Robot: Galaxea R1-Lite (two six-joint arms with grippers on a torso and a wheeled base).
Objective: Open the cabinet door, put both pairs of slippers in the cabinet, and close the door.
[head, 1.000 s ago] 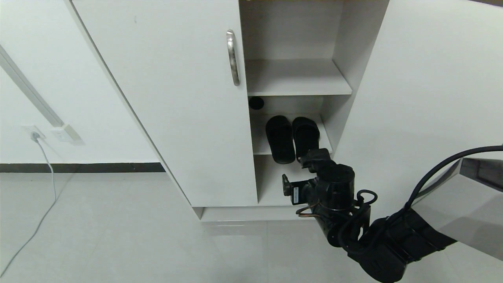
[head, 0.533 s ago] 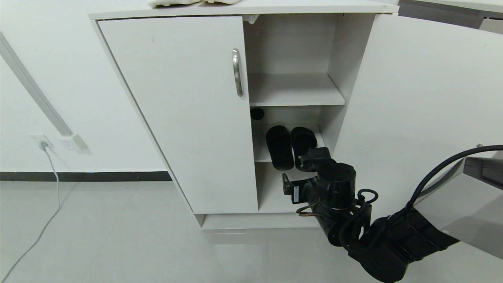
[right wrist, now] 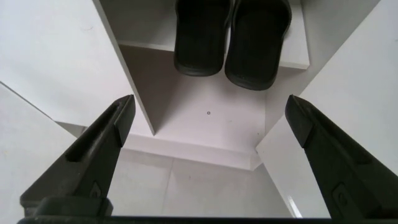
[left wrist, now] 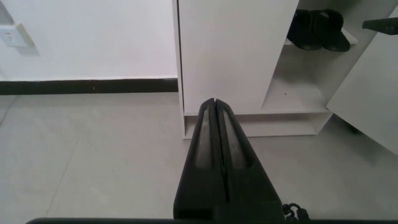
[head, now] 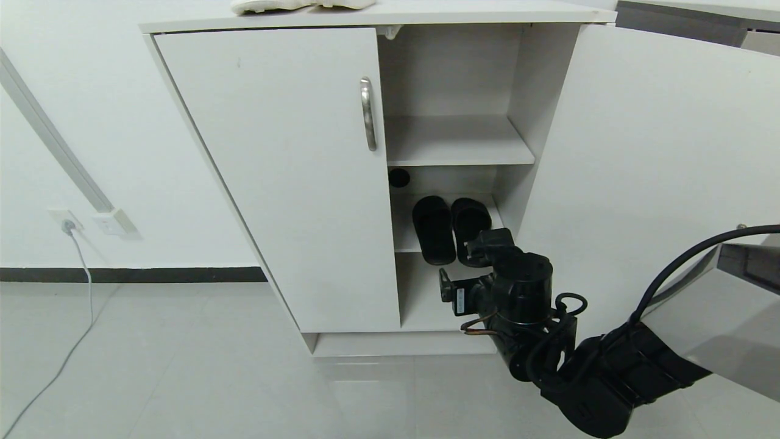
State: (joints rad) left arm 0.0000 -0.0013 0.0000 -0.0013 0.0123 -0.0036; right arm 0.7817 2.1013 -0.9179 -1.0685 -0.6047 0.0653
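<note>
Grey floor (head: pixel 183 378) meets a white cabinet (head: pixel 487 13), its right door (head: pixel 640 152) open. Black slippers (head: pixel 451 225) lie side by side on the middle shelf (head: pixel 402 235), long way front to back, right hand (head: pixel 487 242) near them. Left wrist view: left hand (left wrist: pixel 214 124) pressed together above the floor. Right wrist view: right hand spread wide, facing the slippers.

Cabinet (head: pixel 274 171) — smooth matt white board; handle (head: pixel 367 114) shiny metal; black slippers (head: pixel 434 228) matt, rubbery; floor (head: pixel 183 378) glossy tile.

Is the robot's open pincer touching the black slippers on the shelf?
Apart. In the right wrist view the right pincer stands open, and white cabinet shows between it and the black slippers.
</note>
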